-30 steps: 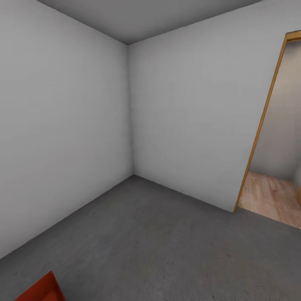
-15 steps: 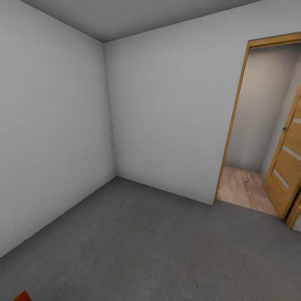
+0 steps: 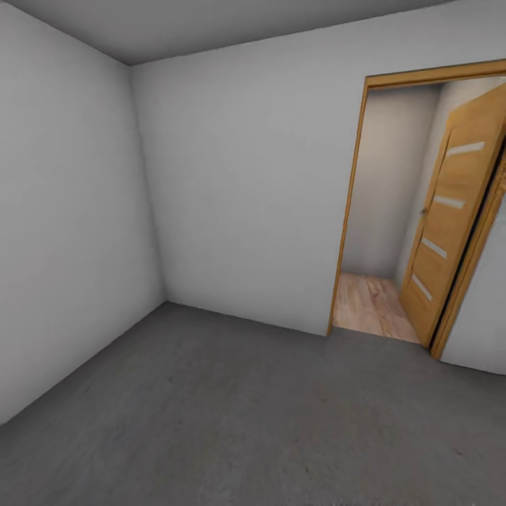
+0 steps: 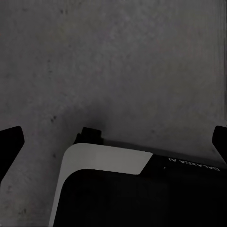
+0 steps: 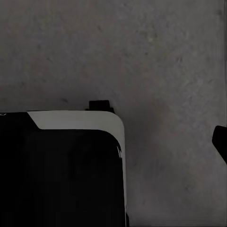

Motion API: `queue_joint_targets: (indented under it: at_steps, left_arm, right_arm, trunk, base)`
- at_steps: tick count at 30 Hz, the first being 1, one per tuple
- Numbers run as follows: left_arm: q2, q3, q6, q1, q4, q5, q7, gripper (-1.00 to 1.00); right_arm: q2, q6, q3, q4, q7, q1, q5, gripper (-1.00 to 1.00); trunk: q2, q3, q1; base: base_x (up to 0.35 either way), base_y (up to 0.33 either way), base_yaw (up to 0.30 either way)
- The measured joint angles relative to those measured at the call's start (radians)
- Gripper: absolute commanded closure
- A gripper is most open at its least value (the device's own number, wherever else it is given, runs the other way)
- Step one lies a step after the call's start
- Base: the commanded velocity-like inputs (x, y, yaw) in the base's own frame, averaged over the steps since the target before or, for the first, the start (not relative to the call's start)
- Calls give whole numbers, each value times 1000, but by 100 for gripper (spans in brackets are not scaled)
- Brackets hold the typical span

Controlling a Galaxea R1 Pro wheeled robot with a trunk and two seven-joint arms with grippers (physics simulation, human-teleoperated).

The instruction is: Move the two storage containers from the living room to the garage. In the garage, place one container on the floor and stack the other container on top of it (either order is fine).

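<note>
Grey speckled concrete floor (image 3: 232, 414) fills the foreground of the garage. Left gripper (image 4: 113, 142) spread wide, black fingertips (image 4: 9, 142) at the frame edges, empty above the robot base (image 4: 109, 161). Right gripper: one fingertip (image 5: 220, 139) visible (spread cannot be told). White walls (image 3: 239, 183) behind; at 2 o'clock, an open slatted wooden door (image 3: 450, 211) onto wood-plank flooring (image 3: 369, 302).
</note>
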Motion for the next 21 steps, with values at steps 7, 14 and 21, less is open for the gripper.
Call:
queue_joint_targets:
  at_steps: [7, 14, 21]
  left_arm:
    - [0, 0, -1, 0, 0, 0, 0, -100]
    - [0, 0, -1, 0, 0, 0, 0, -100]
    - [0, 0, -1, 0, 0, 0, 0, -100]
  right_arm:
    - [0, 0, 0, 0, 0, 0, 0, -100]
    - [0, 0, 0, 0, 0, 0, 0, -100]
    - [0, 0, 0, 0, 0, 0, 0, -100]
  trunk:
    - [0, 0, 0]
    - [0, 0, 0]
    - [0, 0, 0]
  base:
    - [0, 0, -297]
    - [0, 0, -297]
    - [0, 0, -297]
